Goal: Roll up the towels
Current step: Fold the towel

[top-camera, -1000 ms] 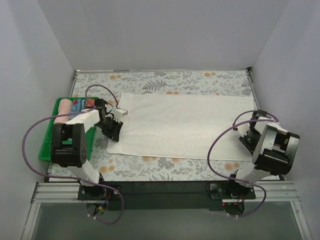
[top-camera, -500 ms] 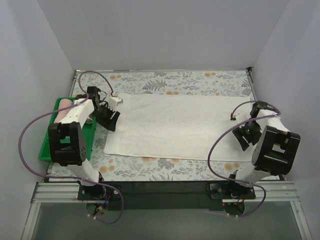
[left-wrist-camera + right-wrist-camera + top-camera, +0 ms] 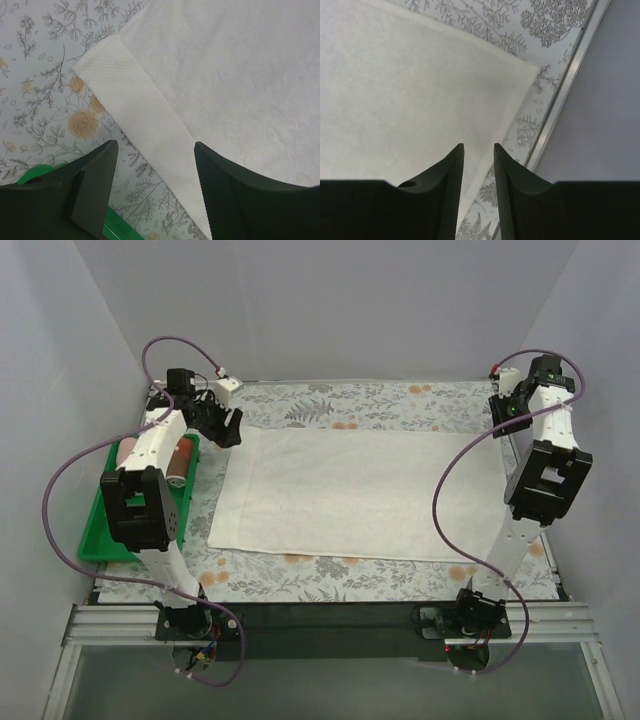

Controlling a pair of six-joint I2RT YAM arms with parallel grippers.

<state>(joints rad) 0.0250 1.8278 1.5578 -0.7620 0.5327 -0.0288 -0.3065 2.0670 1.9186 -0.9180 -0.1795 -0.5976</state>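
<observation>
The left gripper (image 3: 156,167) is hovering empty with its jaws wide apart, the cream-white towel (image 3: 240,75) lying flat with its corner just below the fingertips. The right gripper (image 3: 478,165) is hanging over the opposite far corner, its fingers only a narrow slit apart and holding nothing. In my judgement the right one is needing to open wider, then both should be dropping together, pinching only the hem so the roll is starting straight. The salmon-pink towel (image 3: 180,462) is sitting in the green tray (image 3: 100,530) to the left of the left gripper.
</observation>
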